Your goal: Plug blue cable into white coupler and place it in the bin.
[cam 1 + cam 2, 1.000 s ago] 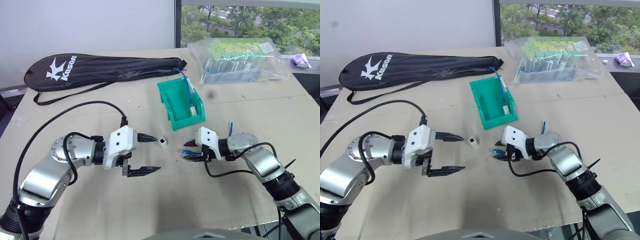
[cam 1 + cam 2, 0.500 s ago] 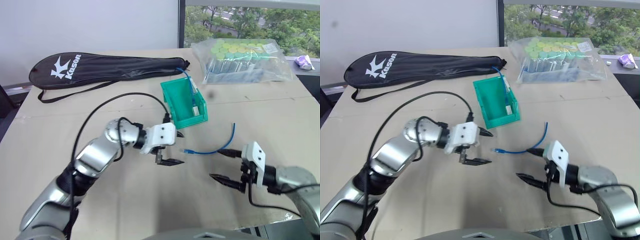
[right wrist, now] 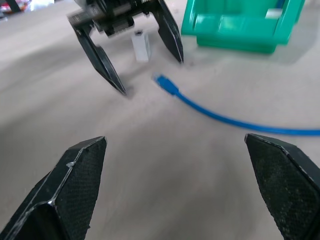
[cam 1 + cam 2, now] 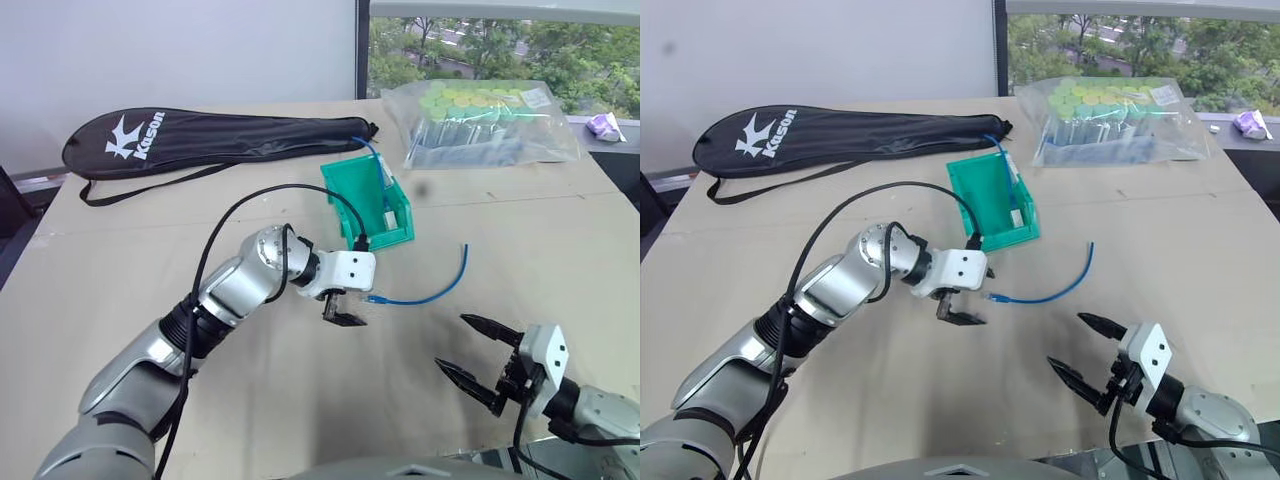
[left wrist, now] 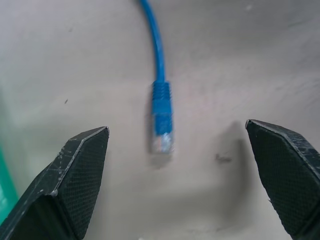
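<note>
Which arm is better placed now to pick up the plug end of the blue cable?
Left. The left gripper hangs open right over the plug end of the blue cable, which lies free on the table. The right gripper, also open, is farther back near the table's edge.

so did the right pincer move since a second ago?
Yes. The right pincer has pulled back from the spot just below the bin, toward the table's near edge, leaving the blue cable lying loose on the table.

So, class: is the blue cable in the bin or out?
Out. The blue cable lies loose on the table, beside the bin.
</note>
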Robot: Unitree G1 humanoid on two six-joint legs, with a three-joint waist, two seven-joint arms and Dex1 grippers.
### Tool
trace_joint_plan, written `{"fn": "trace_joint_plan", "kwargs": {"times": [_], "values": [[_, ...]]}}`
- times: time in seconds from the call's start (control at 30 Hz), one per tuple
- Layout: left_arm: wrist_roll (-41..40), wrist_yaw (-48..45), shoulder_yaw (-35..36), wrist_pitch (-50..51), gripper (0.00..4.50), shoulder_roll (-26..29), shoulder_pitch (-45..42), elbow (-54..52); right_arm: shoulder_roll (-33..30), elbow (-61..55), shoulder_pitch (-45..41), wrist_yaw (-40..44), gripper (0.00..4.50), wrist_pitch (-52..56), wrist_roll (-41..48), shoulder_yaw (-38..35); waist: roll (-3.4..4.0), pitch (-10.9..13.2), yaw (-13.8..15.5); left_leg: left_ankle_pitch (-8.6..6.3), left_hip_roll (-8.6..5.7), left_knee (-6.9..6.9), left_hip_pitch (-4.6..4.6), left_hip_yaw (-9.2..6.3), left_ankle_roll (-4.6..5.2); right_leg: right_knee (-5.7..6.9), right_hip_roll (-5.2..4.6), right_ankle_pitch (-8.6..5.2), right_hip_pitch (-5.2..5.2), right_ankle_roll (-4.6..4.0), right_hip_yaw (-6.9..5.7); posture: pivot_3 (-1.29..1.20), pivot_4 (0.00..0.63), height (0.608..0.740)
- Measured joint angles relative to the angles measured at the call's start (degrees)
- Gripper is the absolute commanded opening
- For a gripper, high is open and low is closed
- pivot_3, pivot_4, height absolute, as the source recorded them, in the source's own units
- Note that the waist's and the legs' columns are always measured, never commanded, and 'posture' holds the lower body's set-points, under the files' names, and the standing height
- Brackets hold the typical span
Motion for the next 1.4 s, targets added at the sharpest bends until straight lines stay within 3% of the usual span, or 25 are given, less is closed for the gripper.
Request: {"fn": "trace_joint_plan", "kwargs": {"times": [0.03, 0.13, 0.17, 0.2, 0.3, 0.6, 0.73, 0.87, 1.13, 1.3, 1.4], "values": [[0.39, -0.26, -0.01, 0.00, 3.69, -0.41, -0.03, 0.38, 0.21, 0.02, 0.05, 0.14, 4.46, -0.64, 0.64, -0.15, 0.00, 0.00, 0.01, 0.00, 0.00, 0.00, 0.00, 0.00, 0.00, 0.00, 0.00, 0.01, 0.00, -0.03, -0.01, 0.00, 0.150, 0.740], [1.16, -0.84, -0.07, -0.02, 2.22, -0.78, -0.06, 1.20, 0.25, 0.09, 0.59, 0.58, 4.46, -1.94, 1.78, -0.23, 0.00, 0.00, 0.01, 0.00, 0.00, 0.00, 0.00, 0.00, 0.00, 0.00, 0.00, 0.01, -0.01, -0.03, -0.01, 0.00, 0.150, 0.740], [1.56, -0.95, -0.03, -0.05, 1.47, -0.93, -0.06, 1.33, 0.16, 0.29, 1.20, 0.60, 4.46, -2.44, 1.77, -0.30, 0.00, 0.00, 0.03, 0.00, 0.00, 0.00, -0.01, 0.00, 0.00, -0.01, 0.00, 0.01, -0.01, -0.03, -0.01, 0.00, 0.150, 0.740], [1.57, -0.95, -0.03, -0.06, 1.47, -0.94, -0.07, 1.33, 0.16, 0.31, 1.22, 0.60, 4.46, -2.45, 1.77, -0.30, 0.00, 0.00, 0.03, 0.00, 0.00, 0.00, -0.01, -0.01, 0.00, -0.02, 0.00, 0.01, -0.01, -0.03, -0.01, 0.00, 0.150, 0.740], [1.91, -1.10, 0.03, -0.08, 0.10, -1.64, -0.06, 1.32, -0.31, 1.02, 1.62, 0.65, 4.46, -3.27, 1.75, -0.33, 0.00, 0.00, 0.06, 0.00, 0.00, 0.02, -0.02, 0.00, 0.00, -0.01, -0.01, 0.01, -0.01, -0.03, 0.03, 0.00, 0.150, 0.740], [0.78, -3.13, 1.09, -0.02, 0.03, -2.35, 0.92, 0.93, -1.09, 2.05, 0.79, 0.51, 4.46, -3.57, 1.82, -0.63, 0.00, 0.00, 0.05, 0.00, 0.00, 0.02, -0.02, 0.00, 0.00, 0.05, 0.00, 0.00, 0.00, -0.03, 0.05, 0.00, 0.150, 0.740], [-8.31, -1.98, 8.54, 5.76, 0.03, -8.56, 1.60, 1.04, -2.28, 0.90, 0.99, -0.08, 4.46, 1.57, 6.00, -0.57, -0.03, 0.02, 0.17, 0.00, 0.00, 0.17, -0.07, -0.07, 0.00, 0.05, -0.04, 0.02, -0.02, -0.03, 0.00, 0.00, 0.150, 0.740], [-16.82, -1.71, 15.49, 14.85, 0.03, -9.85, 1.52, 0.13, -3.81, -2.74, 1.16, -3.58, 4.46, 11.54, 13.30, -0.18, -0.03, 0.01, -0.25, 0.00, 0.01, 0.10, -0.07, -0.13, 0.01, 0.13, -0.01, 0.01, 0.01, -0.04, 0.15, 0.00, 0.150, 0.740], [-32.85, -0.64, 21.79, 30.85, 0.03, -10.85, 3.45, -4.89, -0.60, -5.75, -19.75, -18.00, 4.46, 26.34, 37.91, 0.15, -0.07, 0.01, -1.13, 0.01, 0.00, 0.14, 0.09, -0.24, 0.00, 0.16, 0.02, 0.04, 0.01, -0.02, 0.22, 0.00, 0.150, 0.740], [-35.66, 1.93, 22.79, 32.72, 0.03, -11.31, 3.49, -5.59, 0.49, -4.26, -25.61, -21.74, 4.46, 29.52, 44.98, 0.49, -0.06, 0.01, -0.99, 0.01, -0.02, 0.12, -0.04, -0.37, 0.00, 0.09, 0.01, 0.04, -0.03, -0.03, 0.28, 0.00, 0.150, 0.740], [-36.99, 3.26, 22.86, 33.13, 0.00, -11.51, 3.62, -5.70, 0.44, -3.42, -26.28, -22.32, 3.18, 30.86, 47.04, 0.53, -0.06, 0.01, -1.00, -0.03, -0.05, 0.10, -0.08, -0.35, 0.06, 0.07, -0.01, 0.00, -0.08, 0.05, 0.45, 0.00, 0.150, 0.740]]}}
